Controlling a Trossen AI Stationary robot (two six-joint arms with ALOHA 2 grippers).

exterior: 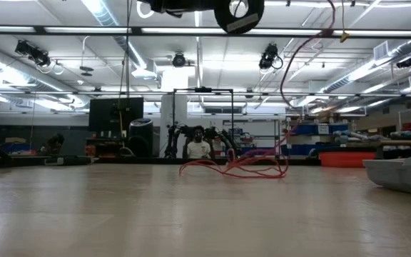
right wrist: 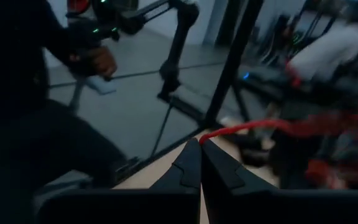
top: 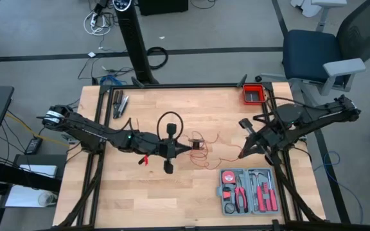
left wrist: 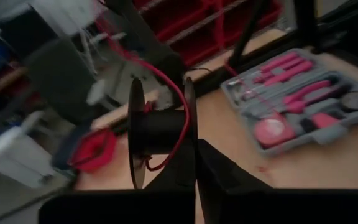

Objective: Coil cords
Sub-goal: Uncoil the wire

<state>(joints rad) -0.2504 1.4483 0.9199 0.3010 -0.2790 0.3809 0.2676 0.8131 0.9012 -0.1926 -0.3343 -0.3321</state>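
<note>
Robotics lab or workshop: fluorescent ceiling strips (exterior: 113,18), far shelving with blue bins (exterior: 312,130), wooden workbench (top: 172,192), office chair (top: 320,54).

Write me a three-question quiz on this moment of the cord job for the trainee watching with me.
1. True or false: the right gripper is shut on the red cord.
2. What does the left gripper hold? A) a screwdriver B) a black spool C) nothing
3. Fill in: the grey tool case lies on the table nearer to the ___ arm.

Key
1. True: in the right wrist view, the cord runs out from its closed fingertips.
2. B: its fingers pinch one flange of the spool, and the cord runs over the spool's core.
3. right
</note>
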